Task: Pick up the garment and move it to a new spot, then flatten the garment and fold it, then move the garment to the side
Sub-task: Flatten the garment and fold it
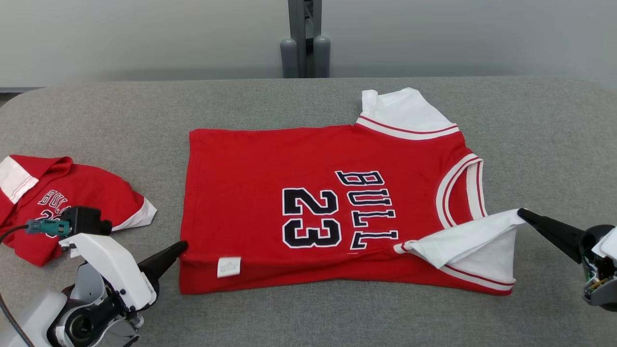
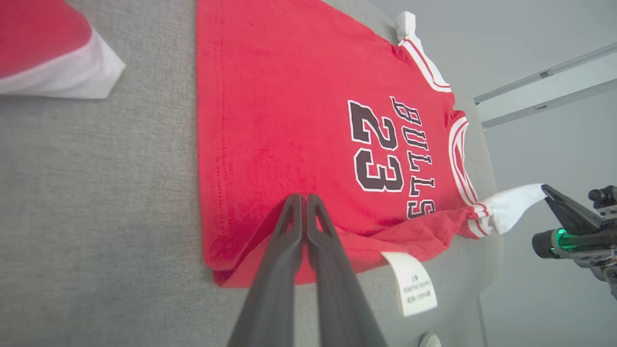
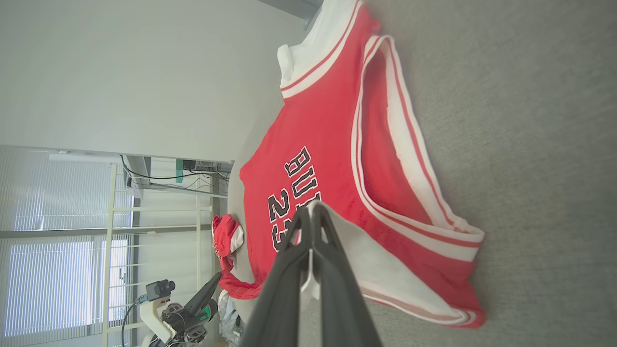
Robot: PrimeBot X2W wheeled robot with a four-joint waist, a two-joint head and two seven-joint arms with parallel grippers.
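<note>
The red jersey [image 1: 270, 159] lies flat; left claw [image 1: 179, 248] pinches its hem [image 1: 189, 202], right claw [image 1: 523, 214] its white sleeve [image 1: 472, 236]; folding and moving aside remain.

Soft, even light fills the sharp head view. The red jersey with white trim [image 1: 250, 164] throws only a thin shadow under its raised sleeve onto the grey fabric-covered table [image 1: 96, 120]. The left wrist view is hazy, straight lines bowing near its edges, the left gripper [image 2: 303, 198] blurred. In the right wrist view the right gripper [image 3: 311, 208] is unfocused and daylight glows through a slatted window [image 3: 53, 279].
</note>
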